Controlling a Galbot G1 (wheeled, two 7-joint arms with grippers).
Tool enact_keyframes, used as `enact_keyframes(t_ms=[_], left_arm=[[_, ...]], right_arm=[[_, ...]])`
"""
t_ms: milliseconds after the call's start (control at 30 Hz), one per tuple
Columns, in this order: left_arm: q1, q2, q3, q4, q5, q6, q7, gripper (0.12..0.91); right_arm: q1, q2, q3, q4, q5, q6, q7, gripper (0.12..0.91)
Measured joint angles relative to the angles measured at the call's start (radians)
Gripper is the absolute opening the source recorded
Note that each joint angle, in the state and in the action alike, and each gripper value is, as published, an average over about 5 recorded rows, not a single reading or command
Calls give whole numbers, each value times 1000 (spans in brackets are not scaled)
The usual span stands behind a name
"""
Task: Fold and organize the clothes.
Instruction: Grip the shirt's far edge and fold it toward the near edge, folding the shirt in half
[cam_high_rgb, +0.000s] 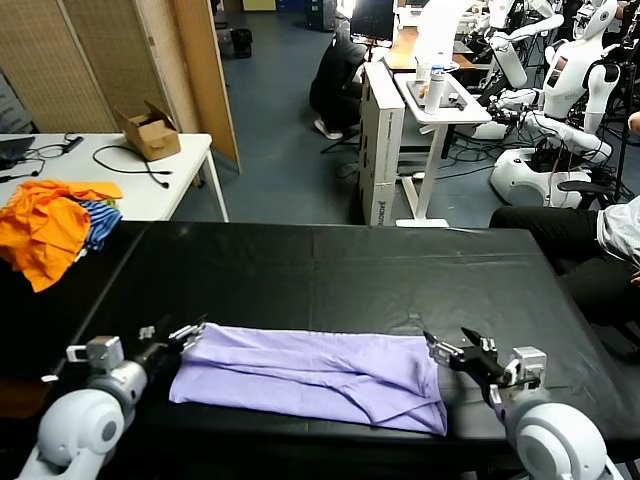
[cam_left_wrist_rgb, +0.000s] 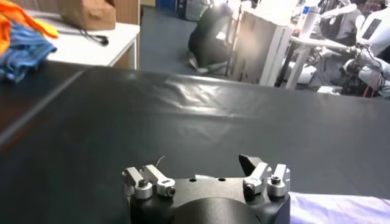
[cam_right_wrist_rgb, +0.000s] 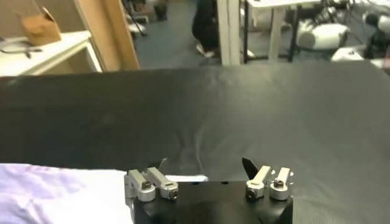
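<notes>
Lavender T-shirt (cam_high_rgb: 315, 378) lies flat between both grippers: left gripper (cam_high_rgb: 185, 333) and right gripper (cam_high_rgb: 447, 352) at its ends, fingers spread, holding nothing.

Left gripper (cam_high_rgb: 188, 332): low at near-left, wrist angled inward, jaws spread apart. Right gripper (cam_high_rgb: 437, 348): low at near-right, mirror pose, jaws likewise spread. Both arms enter from the near edge, forearms roughly level.
</notes>
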Motion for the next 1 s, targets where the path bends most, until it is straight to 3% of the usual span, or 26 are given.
enact_keyframes(t_ms=[267, 333, 400, 533, 733, 800, 867, 1000], left_arm=[[-7, -1, 20, 17, 1, 6, 6, 905], [-13, -3, 26, 24, 2, 5, 6, 895], [-20, -4, 30, 30, 3, 3, 7, 857], [-26, -5, 36, 38, 4, 0, 8, 671], [-25, -6, 42, 44, 9, -4, 13, 298], [-26, -8, 43, 46, 11, -5, 14, 195], [-28, -11, 44, 48, 14, -7, 14, 151], [-40, -19, 43, 57, 44, -19, 15, 146]], right_arm=[[-2, 7, -7, -8, -5, -13, 0, 894], [-5, 8, -8, -9, -7, -14, 0, 850], [-7, 11, -8, -9, -9, -15, -1, 755], [-6, 17, -12, -16, -18, -14, -7, 513], [9, 29, -30, -34, -33, -7, -18, 179], [18, 33, -38, -41, -40, 6, -19, 143], [30, 37, -47, -50, -48, 24, -22, 139], [67, 37, -73, -76, -55, 60, -32, 140]])
